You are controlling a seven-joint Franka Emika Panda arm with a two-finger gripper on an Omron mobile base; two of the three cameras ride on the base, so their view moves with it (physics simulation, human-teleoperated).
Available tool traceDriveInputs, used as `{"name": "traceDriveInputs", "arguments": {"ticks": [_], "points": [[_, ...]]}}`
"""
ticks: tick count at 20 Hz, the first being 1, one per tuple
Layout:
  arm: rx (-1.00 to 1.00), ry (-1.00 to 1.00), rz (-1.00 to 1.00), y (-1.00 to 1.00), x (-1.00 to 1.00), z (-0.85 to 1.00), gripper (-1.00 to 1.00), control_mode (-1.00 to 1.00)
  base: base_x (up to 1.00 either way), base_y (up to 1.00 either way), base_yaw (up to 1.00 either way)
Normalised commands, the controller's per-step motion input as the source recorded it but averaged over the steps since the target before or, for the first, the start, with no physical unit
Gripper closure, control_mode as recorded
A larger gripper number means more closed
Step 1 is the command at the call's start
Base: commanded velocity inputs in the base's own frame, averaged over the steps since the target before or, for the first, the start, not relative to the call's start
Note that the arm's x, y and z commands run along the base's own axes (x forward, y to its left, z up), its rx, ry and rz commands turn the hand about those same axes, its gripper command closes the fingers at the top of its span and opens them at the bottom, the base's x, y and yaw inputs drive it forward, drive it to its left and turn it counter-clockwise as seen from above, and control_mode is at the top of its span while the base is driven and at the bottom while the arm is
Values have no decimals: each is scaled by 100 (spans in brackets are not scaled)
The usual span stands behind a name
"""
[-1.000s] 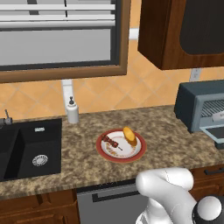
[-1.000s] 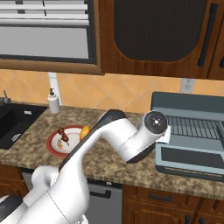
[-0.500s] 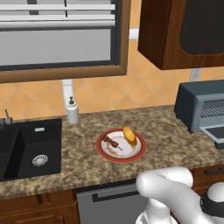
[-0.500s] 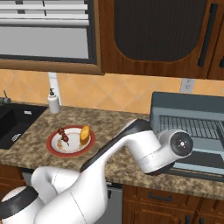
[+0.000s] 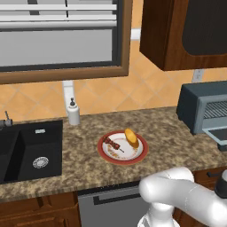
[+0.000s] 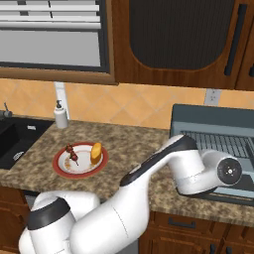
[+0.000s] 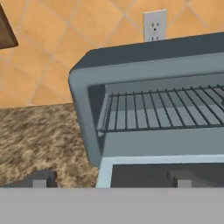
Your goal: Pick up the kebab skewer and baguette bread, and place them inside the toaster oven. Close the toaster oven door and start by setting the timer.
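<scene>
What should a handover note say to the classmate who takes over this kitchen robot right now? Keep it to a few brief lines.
Gripper: fingers open, holding nothing, facing the toaster oven.
Toaster oven door: folded down, rack bare.
Kebab skewer and baguette bread: lying on the red-rimmed plate on the counter, right of the sink.
Done: door open.
Left: load both foods, shut the door, set the timer.

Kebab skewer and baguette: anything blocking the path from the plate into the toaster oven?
Nothing visible. The kebab skewer and baguette lie on the plate; bare counter leads to the toaster oven, its door down, rack bare.
</scene>
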Motion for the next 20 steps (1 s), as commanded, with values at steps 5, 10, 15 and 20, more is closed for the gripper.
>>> {"name": "traceDriveInputs", "arguments": {"ticks": [5,10,15,20], "points": [[0,-9,-1,-21,48,-14,-100,-100,0,0,0],[-1,-8,0,-29,32,-20,-100,-100,0,0,0],[-6,-6,0,-28,24,-28,-100,-100,0,0,0],[-4,-9,-2,-13,36,-17,-100,-100,0,0,0]]}}
